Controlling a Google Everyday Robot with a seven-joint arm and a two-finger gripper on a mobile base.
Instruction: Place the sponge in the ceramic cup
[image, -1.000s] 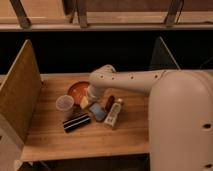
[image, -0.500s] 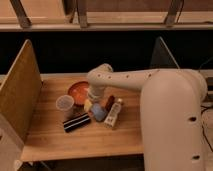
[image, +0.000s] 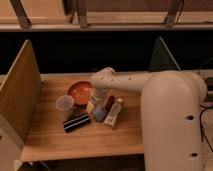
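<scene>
The cup (image: 65, 103) stands upright on the surface (image: 55, 137), pale and round. The sponge (image: 99, 114), blue-grey face showing, lies right of the cup, claw (image: 96, 104) just above.

One cup (image: 65, 103), sponge (image: 98, 114) seemingly under pincer (image: 98, 103).

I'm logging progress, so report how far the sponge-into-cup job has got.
Done: nothing yet; the flat blue-grey and pale yellow sponge lies on the wooden table, right of the small whitish ceramic cup, not in it. In hand: the gripper is down at the sponge. Left: lift it, carry it left, release it into the cup.
</scene>
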